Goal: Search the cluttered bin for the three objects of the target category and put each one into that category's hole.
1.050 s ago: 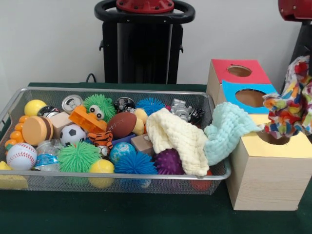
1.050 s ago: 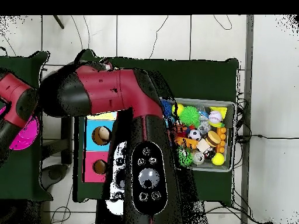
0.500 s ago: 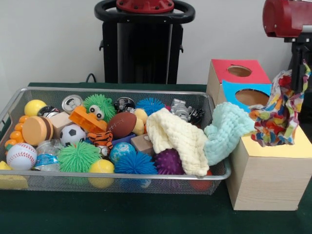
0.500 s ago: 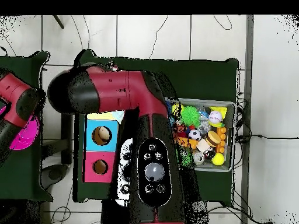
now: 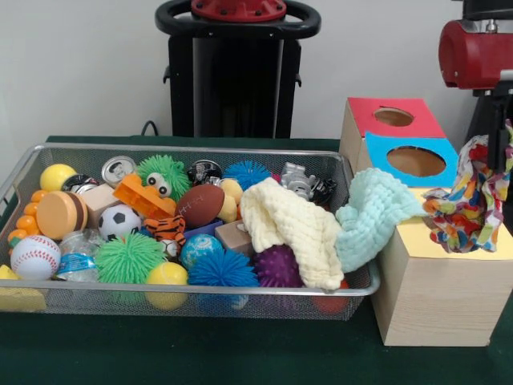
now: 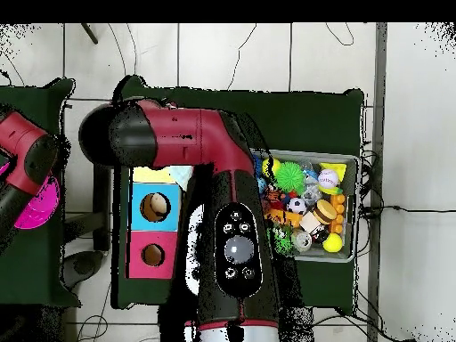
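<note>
A multicoloured patchwork cloth (image 5: 469, 212) hangs from my gripper (image 5: 505, 136) at the right edge. Its lower folds rest on the yellow top of the nearest wooden box (image 5: 437, 297) and cover the hole there. The gripper is shut on the cloth's upper end. A cream cloth (image 5: 292, 228) lies in the wire bin (image 5: 200, 301). A mint cloth (image 5: 370, 212) drapes over the bin's right rim against the box. In the overhead view the arm (image 6: 227, 258) hides the gripper and the cloth.
Behind the yellow box stand a blue-topped box (image 5: 415, 161) and a red-topped box (image 5: 393, 117), each with a round hole. The bin is packed with balls, spiky toys, a can and blocks. Overhead, the boxes (image 6: 154, 207) lie left of the bin (image 6: 347, 160).
The multicoloured cloth has come down from above the boxes and now sags onto the yellow top. The arm's red head has shifted lower in the front view.
</note>
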{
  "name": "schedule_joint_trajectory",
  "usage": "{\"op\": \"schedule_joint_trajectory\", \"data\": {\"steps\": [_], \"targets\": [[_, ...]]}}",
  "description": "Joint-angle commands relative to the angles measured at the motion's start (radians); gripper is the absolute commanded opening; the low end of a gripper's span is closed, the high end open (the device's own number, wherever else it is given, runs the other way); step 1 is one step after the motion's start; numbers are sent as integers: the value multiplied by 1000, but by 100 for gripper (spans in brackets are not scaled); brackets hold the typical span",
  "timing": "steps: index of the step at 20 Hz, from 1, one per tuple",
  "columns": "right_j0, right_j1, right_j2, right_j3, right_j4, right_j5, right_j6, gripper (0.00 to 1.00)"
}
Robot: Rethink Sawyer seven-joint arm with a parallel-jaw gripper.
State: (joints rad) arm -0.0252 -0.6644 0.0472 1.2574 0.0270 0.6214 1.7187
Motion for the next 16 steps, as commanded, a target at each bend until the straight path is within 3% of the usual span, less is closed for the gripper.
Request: {"op": "schedule_joint_trajectory", "data": {"steps": [1,16], "targets": [[1,62,-20,39,56,172,259,0],[36,112,-85,33,117,269,301,0]]}}
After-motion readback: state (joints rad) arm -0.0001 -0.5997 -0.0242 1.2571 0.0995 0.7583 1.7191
